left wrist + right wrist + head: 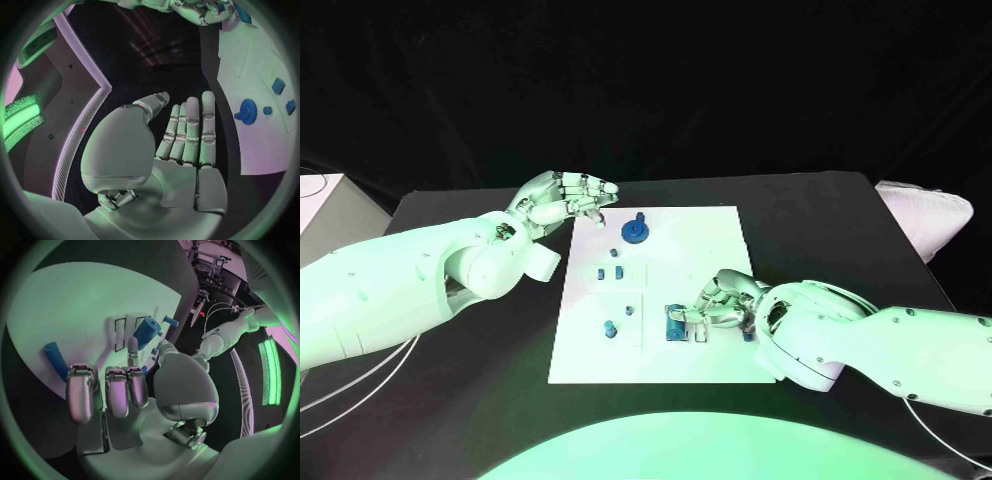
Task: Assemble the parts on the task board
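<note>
While blue parts (633,233) dot the task board (711,225), both hands hover.

No readable text or labels anywhere

Head camera looks down at the task board (646,300); both close wrist cameras seemingly share it.

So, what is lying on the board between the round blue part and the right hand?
Head view: nothing lies on the task board between the round blue part and right hand.
</note>
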Controlling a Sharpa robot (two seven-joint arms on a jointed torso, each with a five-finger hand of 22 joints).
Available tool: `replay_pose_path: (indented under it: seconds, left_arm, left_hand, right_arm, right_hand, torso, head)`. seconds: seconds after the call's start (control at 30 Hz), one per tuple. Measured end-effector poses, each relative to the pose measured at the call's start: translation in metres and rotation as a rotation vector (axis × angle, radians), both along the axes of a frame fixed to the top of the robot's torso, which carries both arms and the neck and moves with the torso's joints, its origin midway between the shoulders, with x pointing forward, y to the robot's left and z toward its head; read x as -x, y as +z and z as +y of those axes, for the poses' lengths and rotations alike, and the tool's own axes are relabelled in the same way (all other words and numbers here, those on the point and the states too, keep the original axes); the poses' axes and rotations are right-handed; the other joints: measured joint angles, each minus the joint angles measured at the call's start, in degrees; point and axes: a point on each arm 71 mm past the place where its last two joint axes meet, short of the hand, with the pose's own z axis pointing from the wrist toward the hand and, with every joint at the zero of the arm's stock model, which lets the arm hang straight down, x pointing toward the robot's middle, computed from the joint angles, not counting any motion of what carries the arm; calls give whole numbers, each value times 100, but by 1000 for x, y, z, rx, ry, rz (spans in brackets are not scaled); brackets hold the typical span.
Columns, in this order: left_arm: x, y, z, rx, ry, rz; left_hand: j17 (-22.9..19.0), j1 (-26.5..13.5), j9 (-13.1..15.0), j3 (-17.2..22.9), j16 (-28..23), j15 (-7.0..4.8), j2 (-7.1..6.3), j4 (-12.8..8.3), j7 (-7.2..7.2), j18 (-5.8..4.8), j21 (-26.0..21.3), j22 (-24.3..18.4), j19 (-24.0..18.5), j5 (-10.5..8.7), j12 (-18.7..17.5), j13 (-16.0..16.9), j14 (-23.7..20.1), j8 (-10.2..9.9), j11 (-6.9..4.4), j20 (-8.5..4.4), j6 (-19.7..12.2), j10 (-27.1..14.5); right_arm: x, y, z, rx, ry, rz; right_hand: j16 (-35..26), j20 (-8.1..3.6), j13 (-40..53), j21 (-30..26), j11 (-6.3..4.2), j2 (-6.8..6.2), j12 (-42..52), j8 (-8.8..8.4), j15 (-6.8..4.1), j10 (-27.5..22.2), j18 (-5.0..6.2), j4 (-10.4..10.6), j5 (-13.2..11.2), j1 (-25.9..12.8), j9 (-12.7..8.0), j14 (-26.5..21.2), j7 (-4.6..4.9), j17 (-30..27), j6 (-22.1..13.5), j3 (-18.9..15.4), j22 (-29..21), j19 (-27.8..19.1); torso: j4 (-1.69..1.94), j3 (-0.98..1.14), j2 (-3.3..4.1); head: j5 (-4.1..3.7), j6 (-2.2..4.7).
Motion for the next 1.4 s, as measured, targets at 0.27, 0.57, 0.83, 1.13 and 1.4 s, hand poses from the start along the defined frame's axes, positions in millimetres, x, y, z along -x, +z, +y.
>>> replay_pose_path:
  seconds: [0.27, 0.57, 0.83, 1.13, 1.4]
  left_arm:
    - [0, 0, 0, -1, 1, 1]
    - [0, 0, 1, -2, 1, 2]
    - [0, 0, 1, -2, 1, 3]
    - [0, 0, 1, -3, 2, 4]
    - [0, -1, 1, 3, 5, 12]
  left_hand:
    - [0, 0, 0, 0, 0, 0, 0, 0, 0, 0, 0, 0, 0, 0, 0, 0, 0, 0, 0, 0, 0, 0]
    - [0, 0, 1, 0, 0, 0, 0, 0, 0, 0, 0, 1, 0, 0, 0, 1, 0, 0, 0, 0, 0, 0]
    - [0, 0, 1, -24, 0, 21, 0, 24, 0, 0, 0, -5, 0, 0, 0, 1, -22, 0, 0, 0, 0, 0]
    - [0, -16, 1, -7, 0, 22, 16, 40, 0, 0, -22, -9, 0, 0, 0, -5, -21, 20, 0, 0, 0, 0]
    - [0, -4, 1, 9, 0, 21, 55, 56, -21, 1, -22, -18, 21, 0, 0, -5, -21, 53, -21, 21, 21, -21]
  right_arm:
    - [4, 5, -3, -32, 35, -39]
    - [6, 7, -2, -55, 73, -67]
    - [7, 6, 5, -47, 106, -67]
    - [5, 4, 4, -15, 98, -69]
    - [3, 3, 4, 3, 73, -73]
  right_hand:
    - [0, 0, 0, 49, -40, -73, 46, 45, 0, 1, 0, -16, 21, 678, 0, 0, -20, 4, -21, -16, 0, 0]
    - [0, -20, -1, 110, -40, -177, 69, 44, -21, 1, -87, -26, -417, 1299, -31, 21, -20, 4, -21, 220, -1, 21]
    - [0, -20, 2, 110, -40, -258, 69, 44, -21, 1, -86, -24, -514, 1453, -61, 21, -28, 3, -13, 314, -2, 21]
    - [0, -20, 3, 133, -60, -180, 69, 44, -41, -19, -86, 5, -639, 1600, -103, 1, -39, 3, -1, 471, -2, 21]
    - [0, -20, 3, 133, -60, -90, 68, 44, -40, -20, -86, -4, -662, 1543, -120, 1, -39, 3, -1, 525, -2, 21]
  torso:
    - [-1, 4, -1]
    - [1, 2, -1]
    - [10, -6, 0]
    - [7, -10, 0]
    - [3, -3, -2]
  head:
    - [14, 12]
    - [-1, -4]
    - [10, -14]
    - [37, -15]
    - [56, -15]
